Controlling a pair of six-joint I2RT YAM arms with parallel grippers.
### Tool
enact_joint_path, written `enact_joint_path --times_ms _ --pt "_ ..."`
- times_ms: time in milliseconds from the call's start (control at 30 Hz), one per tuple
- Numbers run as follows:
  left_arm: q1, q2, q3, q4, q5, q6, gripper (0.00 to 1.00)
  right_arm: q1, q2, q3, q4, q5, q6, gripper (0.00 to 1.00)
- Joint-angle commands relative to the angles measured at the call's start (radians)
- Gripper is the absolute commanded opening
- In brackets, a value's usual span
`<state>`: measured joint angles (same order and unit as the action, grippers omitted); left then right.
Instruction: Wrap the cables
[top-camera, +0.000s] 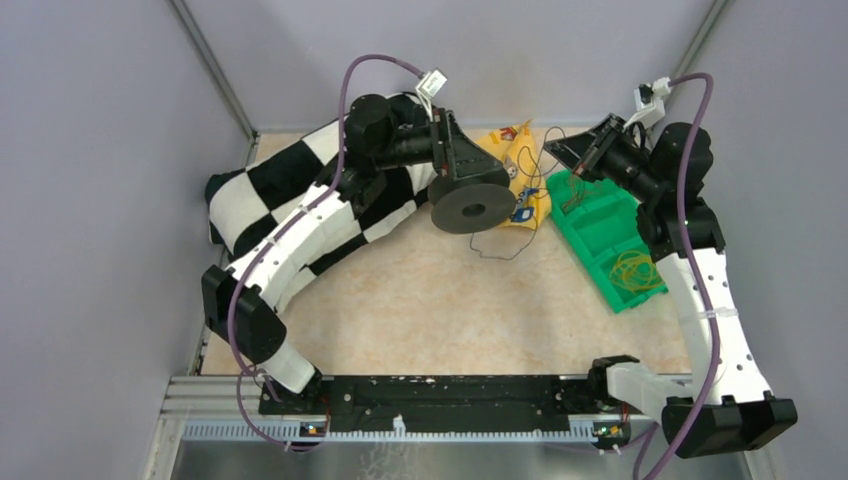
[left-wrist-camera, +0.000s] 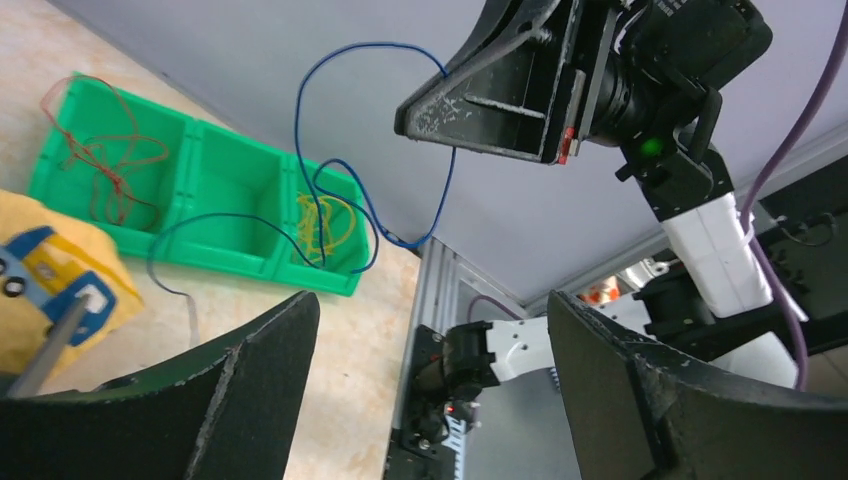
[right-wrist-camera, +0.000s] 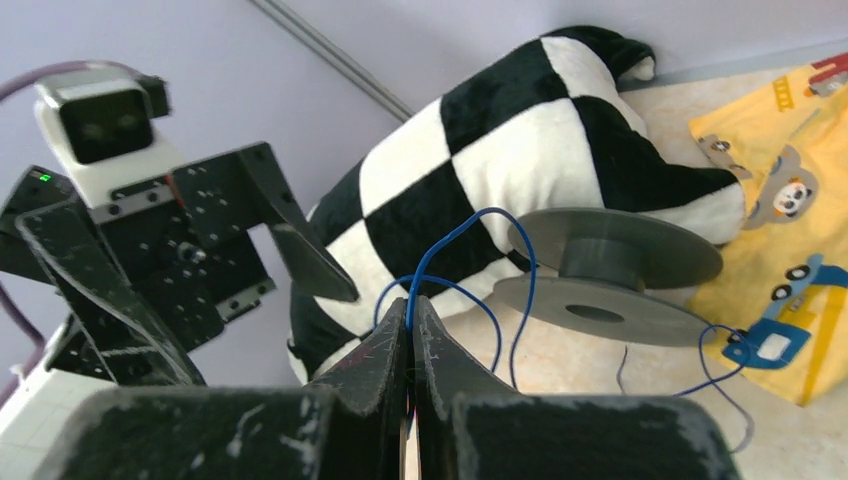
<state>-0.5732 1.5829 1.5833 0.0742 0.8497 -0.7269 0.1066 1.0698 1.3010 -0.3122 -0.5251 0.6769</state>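
Our right pincer (right-wrist-camera: 411, 305) is closed tight on the thin blue cable (left-wrist-camera: 297, 130), which hangs above the beige table (top-camera: 430, 310) near its far edge, beside the dark grey plastic spool (right-wrist-camera: 612, 250). Our left pincer (left-wrist-camera: 432, 300) stands wide open and holds nothing.

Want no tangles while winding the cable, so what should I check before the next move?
1. Right gripper shut on the blue cable: ok.
2. Left gripper open and empty: ok.
3. Spool standing on its flange beside the checkered pillow: ok.
4. Cable wound on the spool: not ok, core looks bare.
5. Cable clear of the green tray: cannot tell.
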Motion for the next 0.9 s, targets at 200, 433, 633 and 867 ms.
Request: enact_joint_path --times_ms 200,433,633,867 --pt "-0.040 0.085 0.012 0.126 -0.022 -0.157 0.80 0.089 0.009 -0.051 0.128 0.045 0.060 0.00" --pt "-0.043 0.132 0.021 0.173 -0.020 -0.200 0.60 0.134 0.020 -0.059 0.150 0.052 0.055 0.00" --pt "-0.042 0.155 0.027 0.173 -0.007 -0.210 0.04 0.143 0.016 -0.064 0.132 0.066 0.045 0.00" --pt "-0.037 0.106 0.073 -0.042 -0.119 0.054 0.00 0.143 -0.063 -0.074 -0.167 0.315 -0.070 0.60"
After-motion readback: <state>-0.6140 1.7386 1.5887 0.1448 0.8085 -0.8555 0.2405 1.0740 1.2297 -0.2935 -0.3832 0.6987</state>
